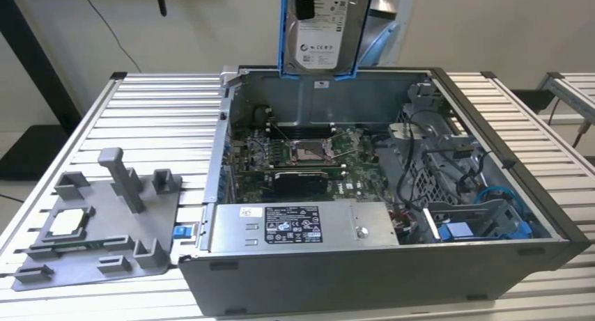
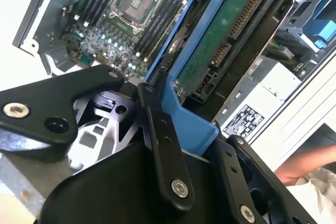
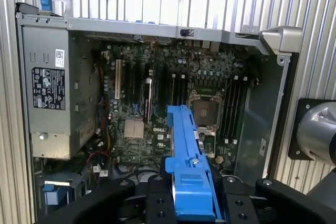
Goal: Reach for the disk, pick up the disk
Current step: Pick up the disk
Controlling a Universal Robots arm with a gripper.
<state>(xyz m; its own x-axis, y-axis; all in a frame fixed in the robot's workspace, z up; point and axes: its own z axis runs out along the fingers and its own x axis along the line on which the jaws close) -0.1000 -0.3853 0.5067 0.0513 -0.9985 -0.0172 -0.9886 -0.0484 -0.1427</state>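
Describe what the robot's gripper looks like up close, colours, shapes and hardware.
In both wrist views the gripper is matte black, built from flat bar-shaped linkage plates with rounded ends, joined by silver hex-socket screws and pivot bolts. A broad black body sits behind the links. In the first wrist view a rounded silver-grey metal part sits on a black plate.

disk (image 1: 319,30) top cut off by frame, a gripper (image 3: 191,195) fingertip visible in front of disk
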